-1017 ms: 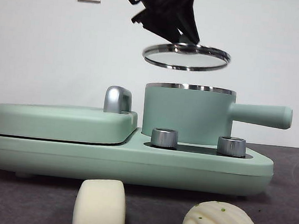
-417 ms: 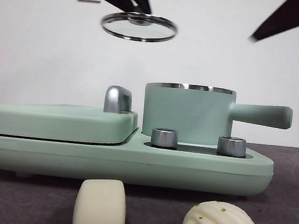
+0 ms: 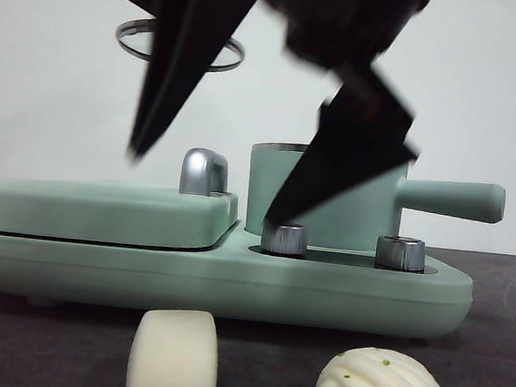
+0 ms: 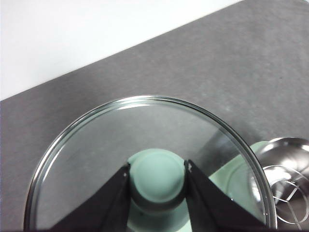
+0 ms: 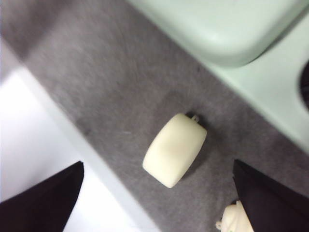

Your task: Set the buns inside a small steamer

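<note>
The right tool (image 5: 157, 203), spread wide, hangs above the smooth bun (image 5: 175, 150): soft, light, best pinched gently across its curved sides. The left tool (image 4: 157, 179) grasps the lid knob (image 4: 157, 175).

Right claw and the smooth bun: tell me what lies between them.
Nothing: in the right wrist view, only bare grey mat lies between the open right claw and the smooth bun.

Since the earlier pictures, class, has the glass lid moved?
Yes. The glass lid, held at its knob by the left hand, has travelled from above the small steamer leftward and higher, to above the griddle's chrome handle.
</note>
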